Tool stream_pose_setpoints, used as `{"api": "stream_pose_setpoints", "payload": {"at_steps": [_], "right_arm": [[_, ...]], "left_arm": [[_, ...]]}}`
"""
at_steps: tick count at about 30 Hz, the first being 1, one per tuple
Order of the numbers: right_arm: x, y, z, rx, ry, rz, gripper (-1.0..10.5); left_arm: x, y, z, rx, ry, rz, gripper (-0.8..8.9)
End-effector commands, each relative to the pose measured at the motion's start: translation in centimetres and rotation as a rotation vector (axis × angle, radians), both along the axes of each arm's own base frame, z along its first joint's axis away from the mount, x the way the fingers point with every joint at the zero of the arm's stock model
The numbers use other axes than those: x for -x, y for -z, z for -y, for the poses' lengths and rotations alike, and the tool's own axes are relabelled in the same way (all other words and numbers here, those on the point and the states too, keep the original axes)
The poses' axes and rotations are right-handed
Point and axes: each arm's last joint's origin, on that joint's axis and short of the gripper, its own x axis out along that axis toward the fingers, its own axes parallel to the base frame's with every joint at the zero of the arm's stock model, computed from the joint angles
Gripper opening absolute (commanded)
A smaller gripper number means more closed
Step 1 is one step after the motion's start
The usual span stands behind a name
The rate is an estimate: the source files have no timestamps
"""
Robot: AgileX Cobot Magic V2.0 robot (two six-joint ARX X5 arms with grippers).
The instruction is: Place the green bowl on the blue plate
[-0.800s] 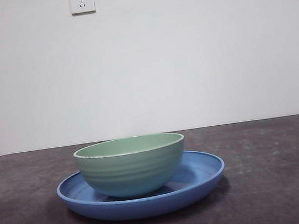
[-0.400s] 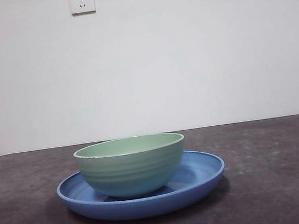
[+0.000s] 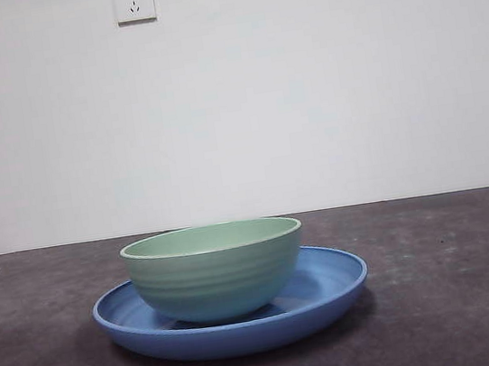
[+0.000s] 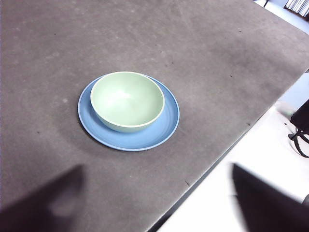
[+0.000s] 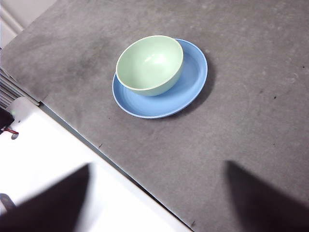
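Tabletop [image 3: 479, 296] comes first by size: a dark grey, matte, faintly mottled surface running back to a plain white wall [image 3: 305, 93] with a socket [image 3: 133, 0] high on it. On it lies the blue plate [image 3: 332, 284], wide, shallow and glossy, with a raised sloping rim. The green bowl [image 3: 216, 273] sits upright inside that plate, resting on its flat centre and set slightly toward one side, so more blue shows on one side than on the other; seen from the wrist views, the bowl [image 4: 128, 100] is empty and the plate's rim [image 4: 166, 130] shows only part of the way round it. Judged from how things lie, the placing is done. Both arms wait well back and high, near the tabletop's edge. The left claw [image 4: 154, 203] shows two blurred dark jaws set wide apart with nothing between them, and the right claw [image 5: 159, 198] is likewise spread and empty, looking down on the bowl [image 5: 149, 64] and plate [image 5: 193, 79]. The bowl looks light, stiff and smooth, probably hard plastic or melamine, so it could slide on the glossy plate if nudged. Were it to be lifted again, the thin rim would be the place to pinch, one jaw inside and one outside, since the body seems too broad to span.
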Motion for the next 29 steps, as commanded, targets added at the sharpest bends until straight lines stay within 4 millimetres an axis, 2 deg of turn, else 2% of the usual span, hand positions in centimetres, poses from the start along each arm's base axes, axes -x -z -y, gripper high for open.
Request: {"api": "stream_pose_setpoints", "payload": {"at_steps": [1, 23, 29], "right_arm": [[0.08, -0.42, -0.01, -0.012, -0.015, 0.021, 0.3], [0.08, -0.49, -0.05, -0.02, -0.028, 0.026, 0.2], [0.08, -0.49, -0.05, -0.02, -0.028, 0.026, 0.2]], "left_arm": [[0.08, -0.11, -0.07, -0.005, 0.003, 0.001, 0.4], [0.03, -0.12, -0.05, 0.011, -0.015, -0.011, 0.24], [-0.17, -0.12, -0.55, 0.018, -0.217, -0.003, 0.24]]}}
